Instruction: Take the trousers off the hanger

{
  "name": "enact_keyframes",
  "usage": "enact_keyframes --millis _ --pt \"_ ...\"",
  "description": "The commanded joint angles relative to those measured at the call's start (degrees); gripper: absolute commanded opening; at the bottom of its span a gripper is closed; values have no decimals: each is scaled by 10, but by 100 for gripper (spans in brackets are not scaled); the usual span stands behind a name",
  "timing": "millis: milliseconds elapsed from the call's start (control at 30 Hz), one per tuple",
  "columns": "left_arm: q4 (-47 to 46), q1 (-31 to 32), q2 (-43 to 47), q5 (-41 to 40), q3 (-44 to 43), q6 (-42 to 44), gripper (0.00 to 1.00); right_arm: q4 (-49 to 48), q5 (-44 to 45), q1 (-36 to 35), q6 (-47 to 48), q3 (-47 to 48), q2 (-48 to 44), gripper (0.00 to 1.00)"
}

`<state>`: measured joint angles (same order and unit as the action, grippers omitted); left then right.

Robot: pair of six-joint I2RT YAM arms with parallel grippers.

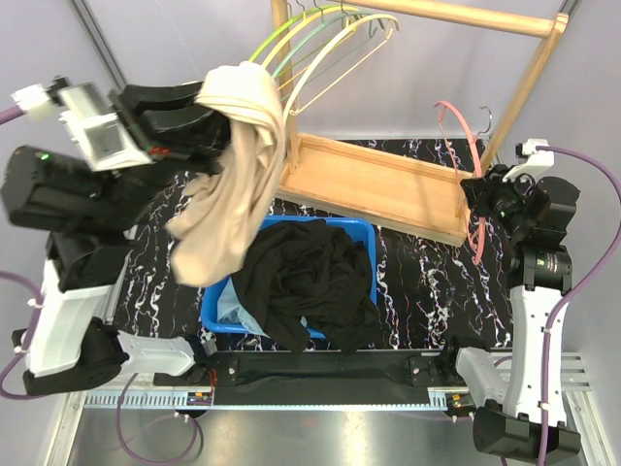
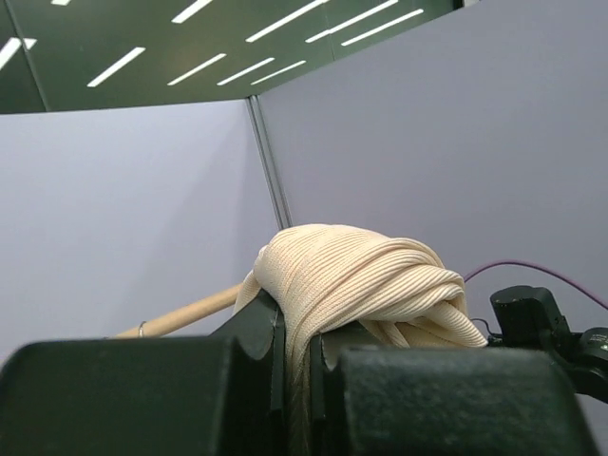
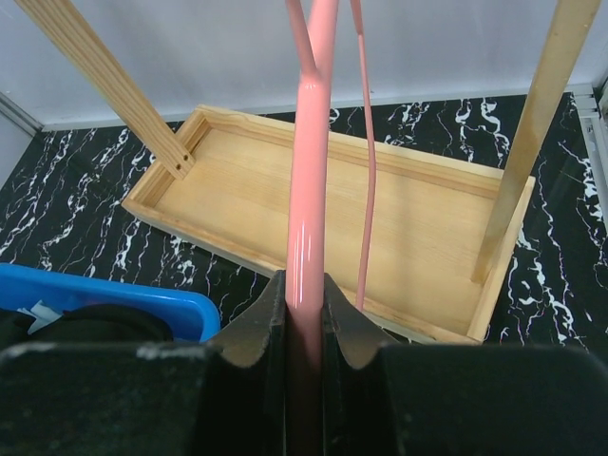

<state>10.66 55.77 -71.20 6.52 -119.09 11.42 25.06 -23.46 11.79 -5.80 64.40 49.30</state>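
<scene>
While your left gripper is pinching shut on a bunched fold of the beige trousers, the rest of the garment is hanging free, up at the left and over the far-left corner of the blue bin. It is no longer touching any hanger.

- Cloth: fine ribbed knit, soft, limp, light. It is draping in long twisted folds and is not holding any shape. Judged grippy rather than slippery; the ribs are giving the fingers something to bite.
- Hold: you are gripping a thick wad near the top, which looks secure. A single thin layer would likely stretch and creep out.
- Your right gripper is closing narrow around the smooth, glossy stem of the pink hanger, a stiff rounded rod. It is carrying no cloth.
- The black trousers are lying heaped in the bin, matte and crumpled, spilling over its near rim. Something pale blue is peeking out beneath; too hidden to name.
- The wooden rack is standing on its shallow tray base, pale grained timber. The thick, smooth hangers, green, yellow and cream, are hanging bare.
- The tabletop is showing black with white marble veining.
</scene>
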Motion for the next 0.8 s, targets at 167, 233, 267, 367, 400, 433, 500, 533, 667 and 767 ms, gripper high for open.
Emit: enact_keyframes --millis 167,233,267,367,400,433,500,533,667,767 --pt "56 -2 84 -56 116 -11 0 -51 -15 3 22 1 -1 0" --pt "86 -2 103 -83 180 -24 0 -51 -16 3 24 1 -1 0" --pt "95 -2 125 -91 205 -33 0 -51 -18 3 25 0 -1 0" --pt "97 -2 180 -124 348 -75 0 -48 -23 4 30 1 -3 0" --pt "86 -2 194 -141 393 -101 0 -48 -26 4 34 1 -3 0" --pt "64 -2 206 -151 480 -113 0 -47 -31 4 37 1 -3 0" --pt "25 -3 237 -179 598 -162 0 -46 -60 4 45 1 -3 0" --pt "12 -4 248 -187 633 -178 0 -43 -78 4 53 5 -3 0" --pt "-57 -6 258 -225 780 -265 0 -26 -191 3 92 20 -3 0" --pt "-104 -7 250 -242 865 -329 0 -32 -185 3 92 27 2 0"
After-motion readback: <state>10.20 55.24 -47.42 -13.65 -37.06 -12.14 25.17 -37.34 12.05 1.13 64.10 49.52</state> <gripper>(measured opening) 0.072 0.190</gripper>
